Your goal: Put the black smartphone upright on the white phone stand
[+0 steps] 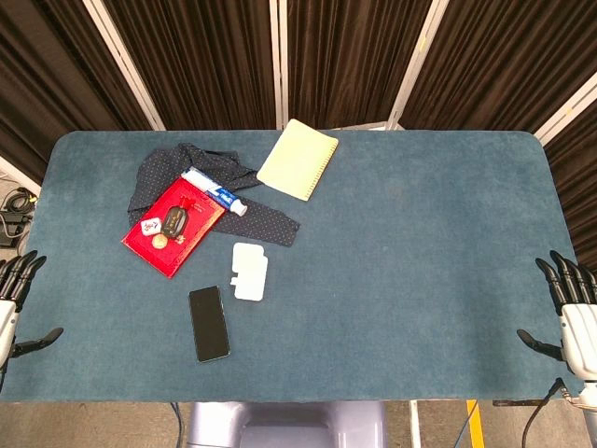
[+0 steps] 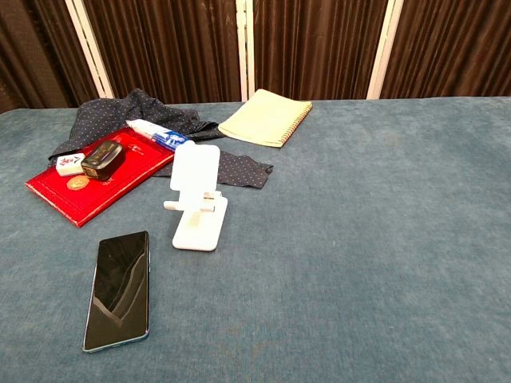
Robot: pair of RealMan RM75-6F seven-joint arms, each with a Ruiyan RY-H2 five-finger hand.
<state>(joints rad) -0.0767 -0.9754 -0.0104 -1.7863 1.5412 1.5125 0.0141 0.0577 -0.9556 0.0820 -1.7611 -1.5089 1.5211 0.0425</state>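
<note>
The black smartphone [image 2: 117,290] is seen flat on the tabletop [image 2: 359,239] — just near-left of the white phone stand [image 2: 196,197]. Both robot hands — left robot hand [image 1: 17,303], right robot hand [image 1: 567,308] — are held spread wide, empty.

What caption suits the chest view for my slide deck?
Black smartphone lying flat beside the empty white phone stand on the blue table.

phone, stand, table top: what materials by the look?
Black smartphone: glossy glass face, mirror reflections across it. White phone stand: likely matte moulded plastic, uniform white with rounded edges. Table: blue carpet-like fabric, fuzzy weave, no shine.
</note>
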